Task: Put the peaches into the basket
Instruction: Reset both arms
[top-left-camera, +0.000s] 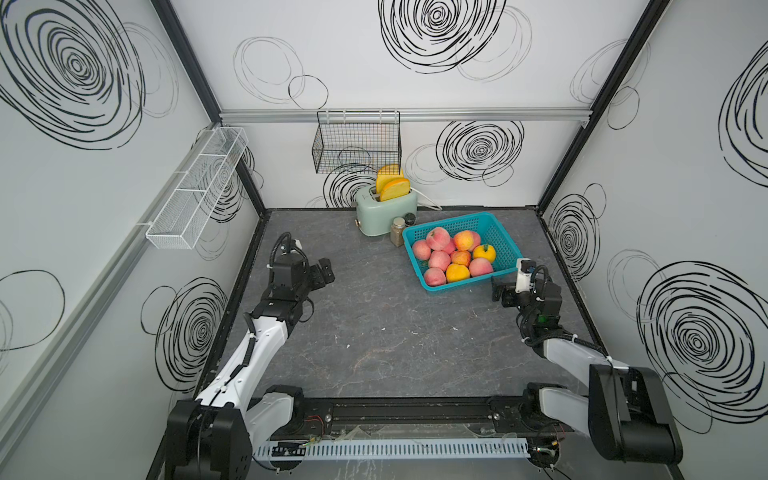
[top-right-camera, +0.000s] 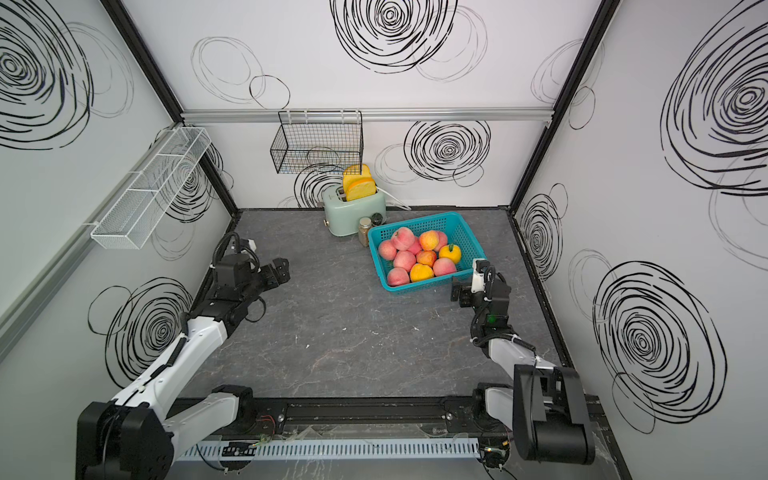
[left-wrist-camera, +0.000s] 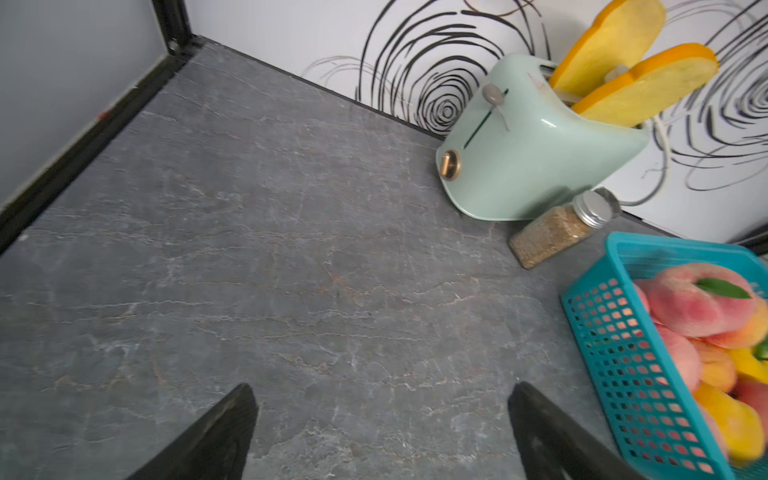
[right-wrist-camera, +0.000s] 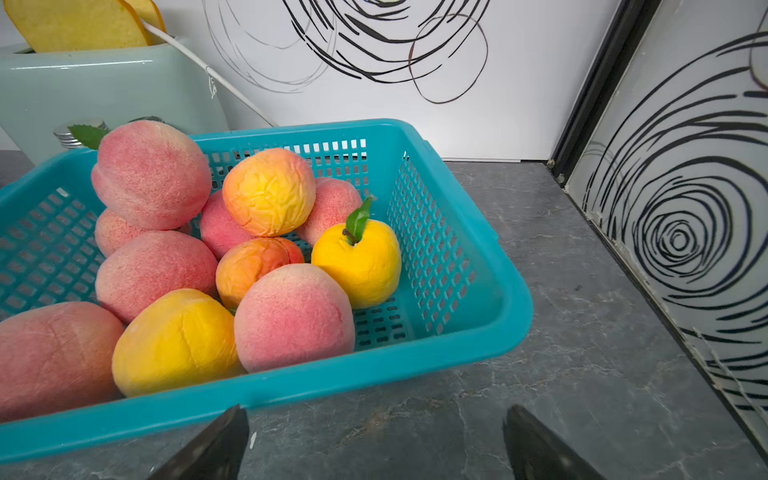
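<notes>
A long white mesh rack hangs on the left wall. Below it the left claw hovers over bare counter, its jaws spread apart with nothing between them. The counter is dark grey stone-look with pale veins. The walls are white, scribbled with black swirls. On the back wall a black wire basket hangs above a mint toaster, and two yellow-orange bread slices stick up from it. A spice jar stands between the toaster and the teal basket. A dark-lidded jar behind it is mostly hidden.

The basket sits flat on the counter, right of centre and toward the back. Its long axis runs left to right, with the right end swung a little toward the back wall. Every one of the peaches I can see lies piled inside it, crowded to its left and near side. The yellow peach at the pile's right has its stem and leaf pointing up. The lower fruit is half buried, so I cannot count it surely. The right claw sits low, just off the basket's near right corner, jaws apart and empty.
</notes>
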